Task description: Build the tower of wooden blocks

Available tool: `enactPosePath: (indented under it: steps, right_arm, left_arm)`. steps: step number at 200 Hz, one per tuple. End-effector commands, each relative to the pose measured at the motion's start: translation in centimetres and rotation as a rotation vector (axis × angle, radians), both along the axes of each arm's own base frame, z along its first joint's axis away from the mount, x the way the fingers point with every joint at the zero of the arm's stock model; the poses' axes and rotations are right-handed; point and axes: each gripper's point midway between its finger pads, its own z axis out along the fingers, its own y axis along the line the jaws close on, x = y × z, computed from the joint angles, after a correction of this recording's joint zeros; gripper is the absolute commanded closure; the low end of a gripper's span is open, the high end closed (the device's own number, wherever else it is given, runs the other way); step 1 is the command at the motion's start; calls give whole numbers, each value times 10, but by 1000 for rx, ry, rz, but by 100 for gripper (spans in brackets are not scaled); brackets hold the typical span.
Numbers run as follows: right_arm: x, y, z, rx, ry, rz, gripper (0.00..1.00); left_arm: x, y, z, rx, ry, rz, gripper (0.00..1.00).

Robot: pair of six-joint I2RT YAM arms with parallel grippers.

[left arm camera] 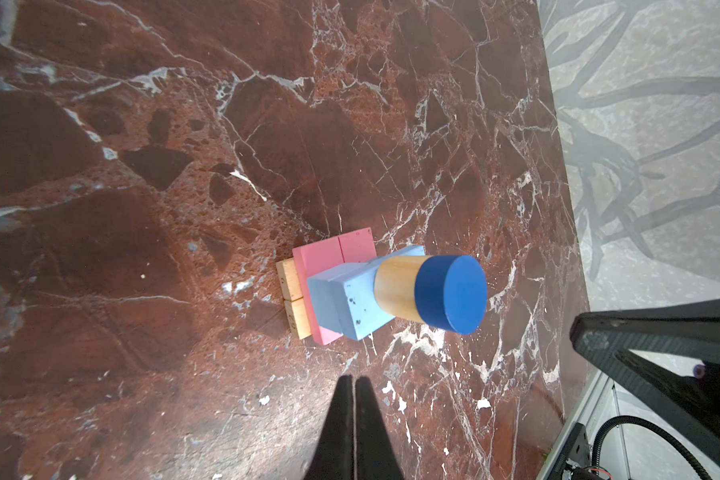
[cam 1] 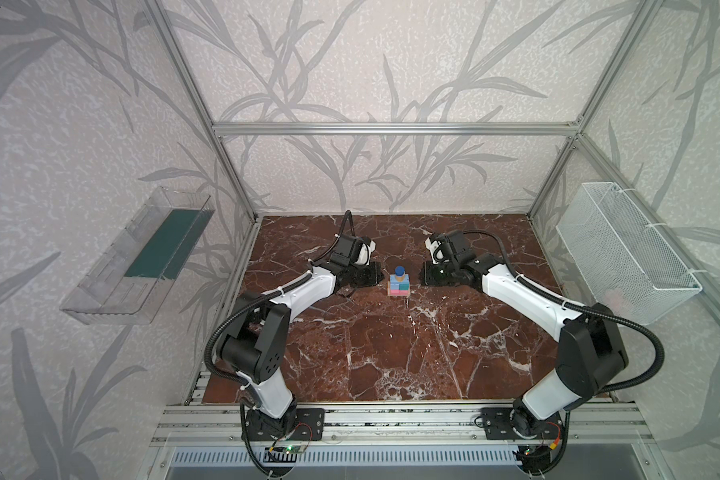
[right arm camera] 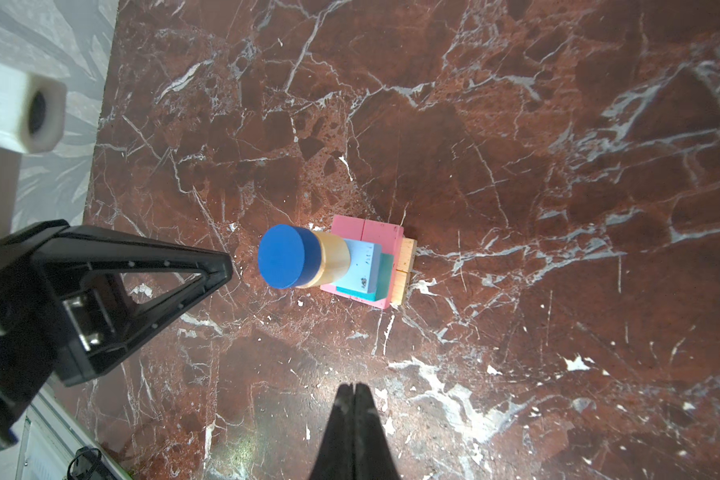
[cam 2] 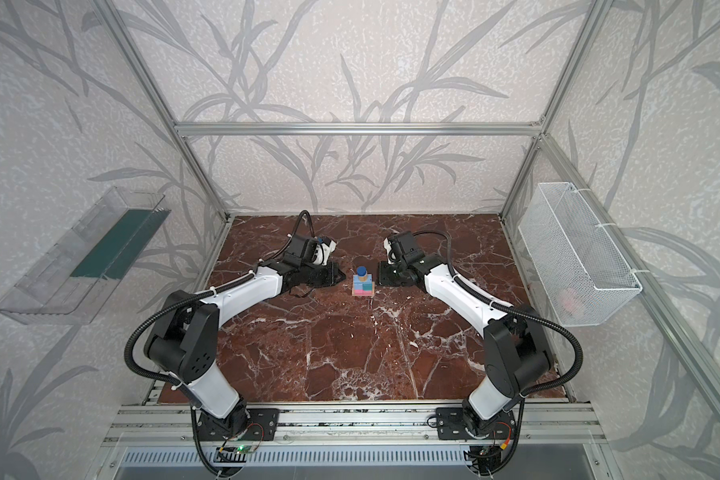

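Two sets of fingers are seen pressed shut and empty, the left fingers and right fingers flanking the tower, which stands untouched between them on the table. Its dark blue cylinder could be toppled if brushed by either arm. The teal cube, shown in the right wrist view, is hidden in the left wrist view.

Painted wooden block tower on red-brown marble tabletop: tan bars lowest, pink bars, light blue blocks, tan cylinder, dark blue cylinder topmost. Black left gripper closed, empty, near tower.
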Motion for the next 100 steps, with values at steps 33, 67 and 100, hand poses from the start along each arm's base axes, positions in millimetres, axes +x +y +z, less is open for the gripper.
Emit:
enactPosePath:
  steps: [33, 67, 100]
  right_arm:
    - [0, -1, 17, 56, -44, -15, 100]
    - [-1, -1, 17, 60, -39, -14, 100]
    - [-1, -1, 14, 61, -34, -17, 100]
  left_arm:
    - [3, -14, 7, -14, -17, -34, 100]
    - [5, -18, 8, -30, -20, -33, 100]
    - [9, -19, 8, -41, -30, -18, 100]
